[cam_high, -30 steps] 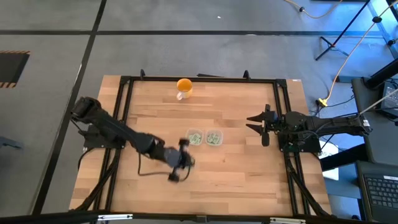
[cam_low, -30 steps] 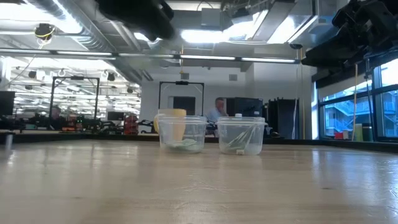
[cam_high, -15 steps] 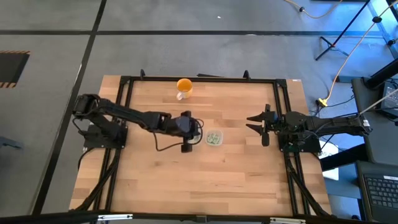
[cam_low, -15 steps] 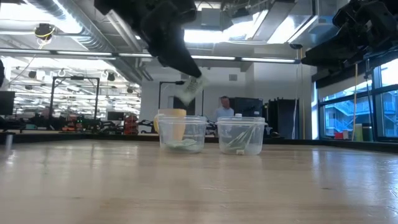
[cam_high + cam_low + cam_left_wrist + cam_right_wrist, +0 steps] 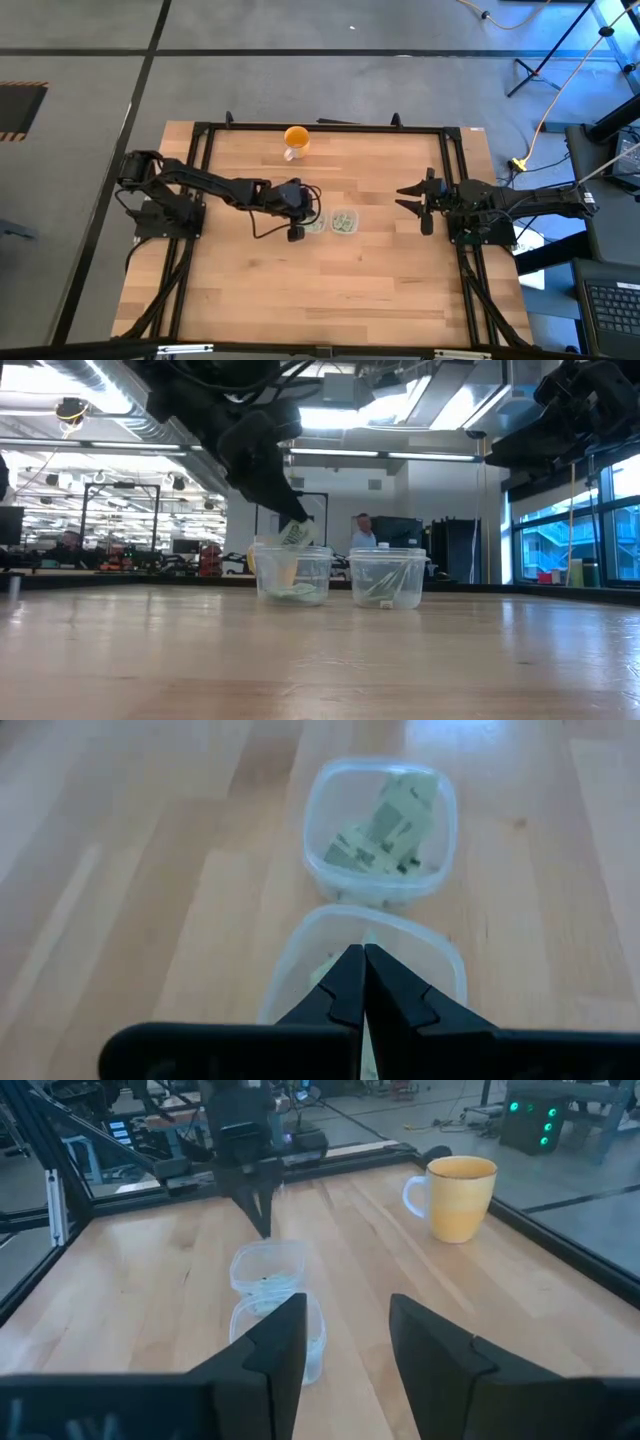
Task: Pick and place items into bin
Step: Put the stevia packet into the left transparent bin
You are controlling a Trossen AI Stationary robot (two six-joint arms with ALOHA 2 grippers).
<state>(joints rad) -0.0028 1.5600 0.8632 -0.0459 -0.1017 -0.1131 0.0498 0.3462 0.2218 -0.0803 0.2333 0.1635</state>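
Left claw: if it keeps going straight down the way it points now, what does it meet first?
Probably the open clear tub beneath the left claw, which grips a packet just above the rim; depth inside is unclear.

Left arm extended from its base toward mid-desk, wrist bent downward, its tool [image 5: 303, 213] pointing down with the two fingers pressed together at the tips. Right arm held back at the right edge, its tool [image 5: 417, 203] level, fingers spread apart.
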